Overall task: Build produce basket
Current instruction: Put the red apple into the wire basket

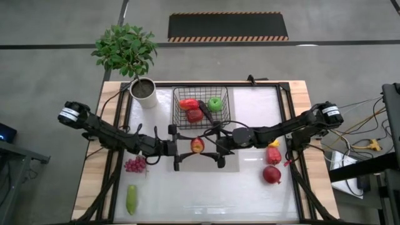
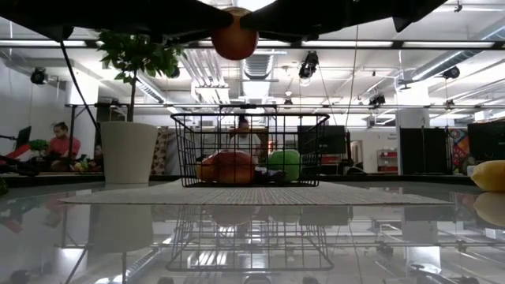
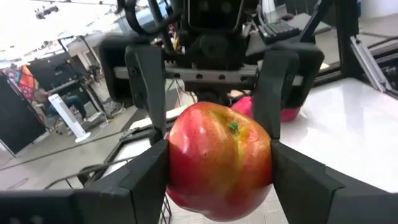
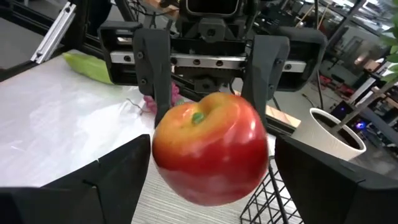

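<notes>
Hanging above the surface [image 1: 250,181] just in front of the basket [image 1: 201,107], a red-yellow apple [image 1: 197,145] sits pinched in the left hand [image 1: 177,147], while the right hand [image 1: 220,152] faces it, fingers spread to either side, apparently clear of the fruit. Open surface lies below and toward the front edge. The low view and both wrist views show the apple off the surface; its top is within the frame in the low view. Basket contents blur behind mesh
</notes>
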